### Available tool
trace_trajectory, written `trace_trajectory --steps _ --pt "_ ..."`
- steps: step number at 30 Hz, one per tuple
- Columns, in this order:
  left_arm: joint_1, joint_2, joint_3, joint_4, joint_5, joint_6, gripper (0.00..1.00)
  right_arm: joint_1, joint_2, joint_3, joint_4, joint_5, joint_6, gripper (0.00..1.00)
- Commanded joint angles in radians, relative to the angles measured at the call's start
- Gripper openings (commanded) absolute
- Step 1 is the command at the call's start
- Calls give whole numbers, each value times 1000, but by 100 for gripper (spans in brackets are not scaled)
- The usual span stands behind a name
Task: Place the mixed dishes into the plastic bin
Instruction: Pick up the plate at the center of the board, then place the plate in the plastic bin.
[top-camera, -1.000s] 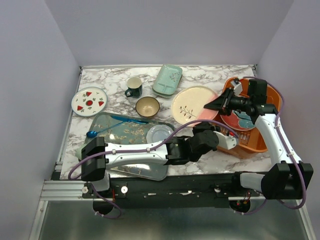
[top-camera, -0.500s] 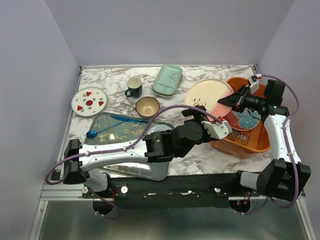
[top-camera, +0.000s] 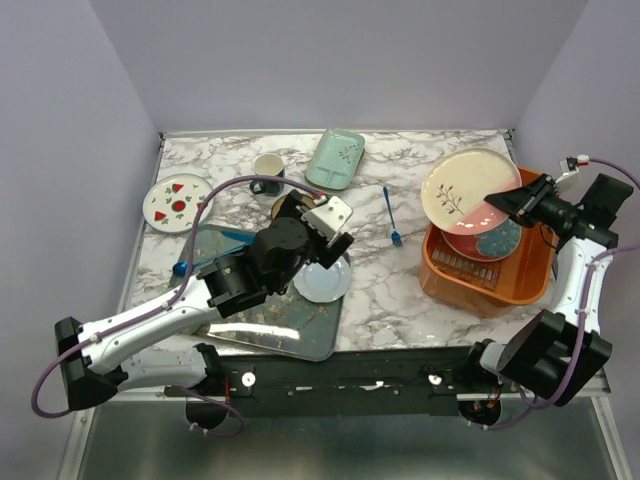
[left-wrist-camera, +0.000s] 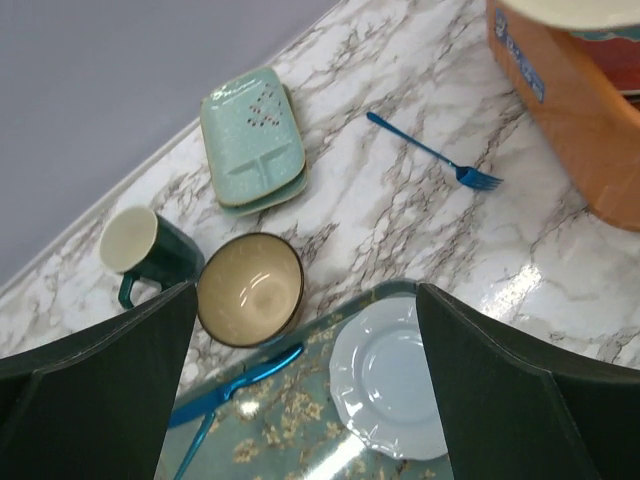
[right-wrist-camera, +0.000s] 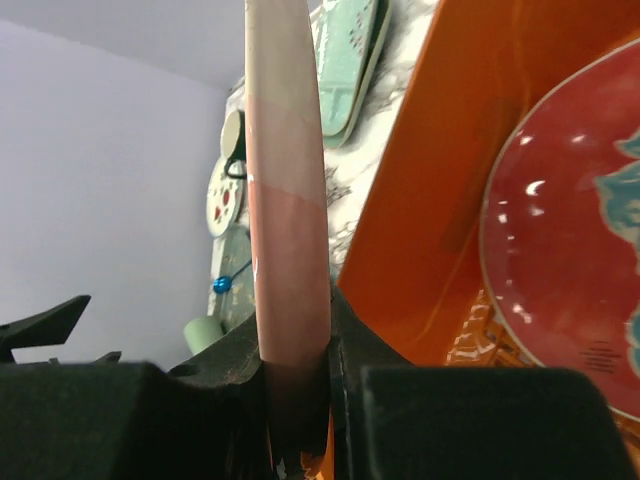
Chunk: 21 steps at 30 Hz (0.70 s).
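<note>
Blue fork (top-camera: 391, 215) on marble table (top-camera: 400, 295)

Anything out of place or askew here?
A blue fork lies alone on the marble between the mint dish and the orange bin. The cream-and-pink plate hangs tilted over the bin, pinched by the right gripper.

I have open marble (top-camera: 385, 285) to pass between the floral tray (top-camera: 300, 330) and the orange bin (top-camera: 480, 295), crossed only by a blue fork (top-camera: 391, 215). The cream-and-pink plate (top-camera: 462, 187) overhangs the bin's far-left corner, and a teal-and-red plate (top-camera: 497, 243) covers part of its floor.
</note>
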<state>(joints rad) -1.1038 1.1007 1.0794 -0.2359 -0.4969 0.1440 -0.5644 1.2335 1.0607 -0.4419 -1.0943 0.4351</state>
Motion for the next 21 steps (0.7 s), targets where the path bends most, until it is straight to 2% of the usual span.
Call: trace_trajectory --steps 1,4,11,21 --pt "36 -110 -62 -45 55 -81 99 -91 -28 36 58 -88 -55 1" --pt "39 -139 -94 -54 17 -67 99 -123 -9 35 46 -72 -100 0" --pt "41 -159 -147 -48 -15 -49 99 -129 7 50 -9 72 -263 1" --pt "42 -174 -164 -54 -28 -35 99 -132 73 45 -49 117 -363 1"
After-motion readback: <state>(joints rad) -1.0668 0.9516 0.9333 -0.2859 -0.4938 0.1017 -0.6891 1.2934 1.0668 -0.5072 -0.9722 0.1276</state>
